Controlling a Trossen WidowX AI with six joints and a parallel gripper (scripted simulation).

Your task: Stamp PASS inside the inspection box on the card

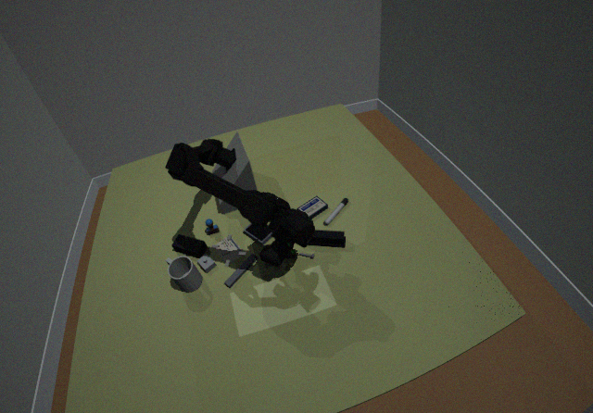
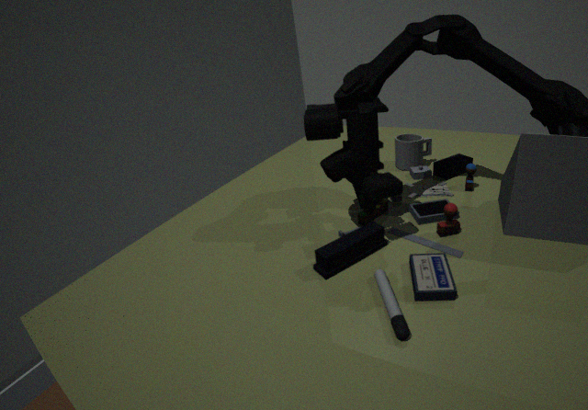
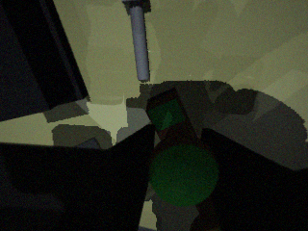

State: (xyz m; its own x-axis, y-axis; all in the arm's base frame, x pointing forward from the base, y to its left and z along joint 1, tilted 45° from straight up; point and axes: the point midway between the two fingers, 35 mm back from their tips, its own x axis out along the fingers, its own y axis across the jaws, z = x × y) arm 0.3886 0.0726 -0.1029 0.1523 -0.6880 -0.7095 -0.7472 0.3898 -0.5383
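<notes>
My gripper (image 3: 177, 134) (image 2: 373, 208) is shut on the green-knobbed stamp (image 3: 184, 175) (image 2: 363, 216), low at the table. The stamp's green top label faces up in the wrist view; no lettering is readable. Beside it is a stamp with a brownish-yellow knob, mostly hidden by the fingers. The open dark ink pad (image 2: 428, 211) (image 1: 258, 232) lies near the gripper. A pale printed card (image 1: 227, 244) (image 2: 439, 190) lies beyond the pad, partly in shadow; its box cannot be made out.
A red stamp (image 2: 448, 228) stands by the pad, a blue one (image 1: 209, 224) (image 2: 469, 179) farther off. Around are a black block (image 1: 328, 238) (image 2: 351, 248), bolt (image 3: 140, 45), marker (image 2: 388, 296), blue-labelled pad box (image 2: 433, 277), ruler (image 2: 435, 245), mug (image 1: 185, 274) and grey wedge (image 2: 546, 191).
</notes>
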